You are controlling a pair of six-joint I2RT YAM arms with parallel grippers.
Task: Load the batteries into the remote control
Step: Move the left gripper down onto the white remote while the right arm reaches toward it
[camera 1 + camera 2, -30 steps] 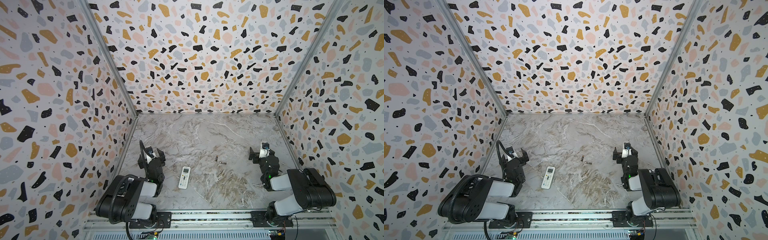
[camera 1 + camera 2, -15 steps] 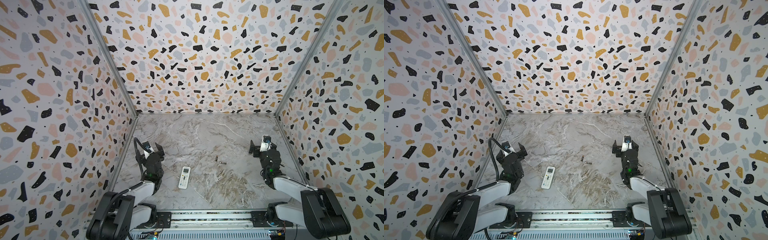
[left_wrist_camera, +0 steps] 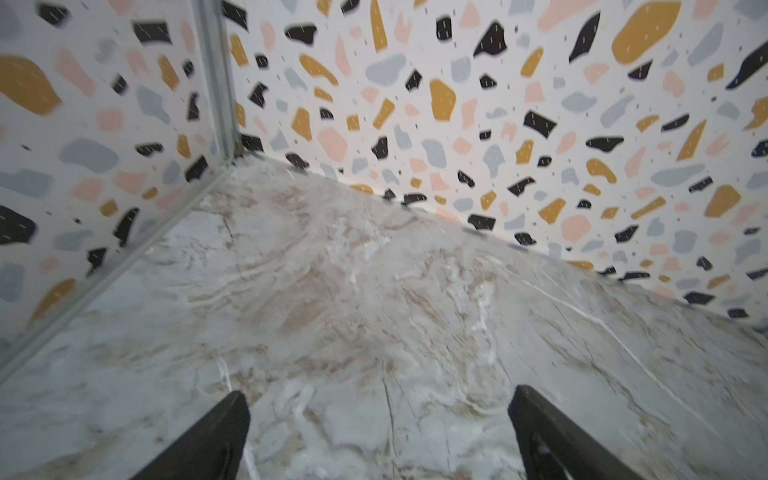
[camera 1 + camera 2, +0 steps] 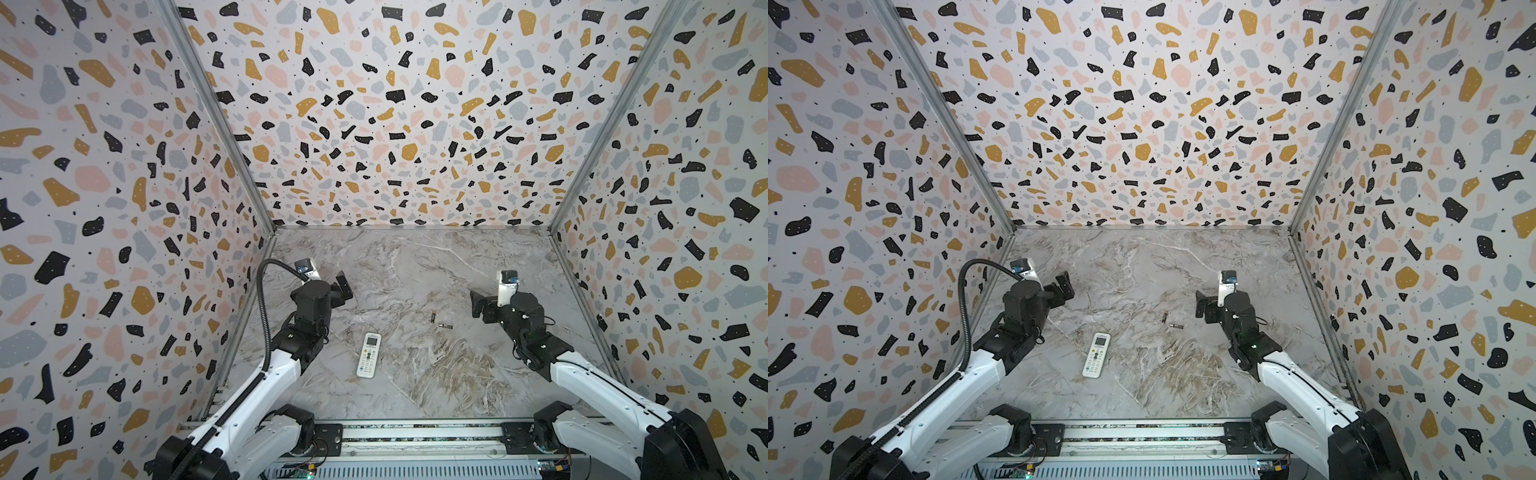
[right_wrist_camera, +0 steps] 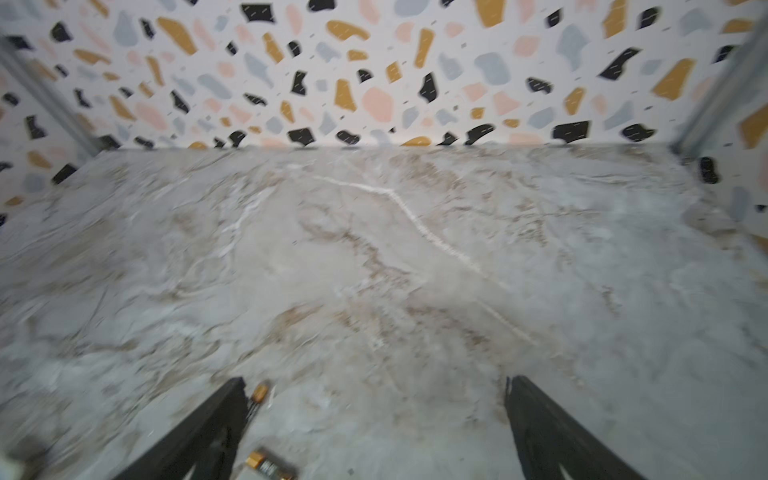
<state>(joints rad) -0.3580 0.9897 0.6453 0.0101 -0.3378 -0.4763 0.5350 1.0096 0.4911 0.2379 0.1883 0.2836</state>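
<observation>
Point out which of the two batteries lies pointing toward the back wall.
The small dark cylindrical battery on the left points toward the back wall; the other dark battery, just right of it and nearer the front, lies crosswise.

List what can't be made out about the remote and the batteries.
- remote control: face up in both top views, so its back and battery bay are hidden; button labels too small.
- batteries: too small in both top views to read polarity.
- Right wrist view, blurred: one battery sits partly behind the right gripper's finger; the other battery is cut by the frame edge.
</observation>
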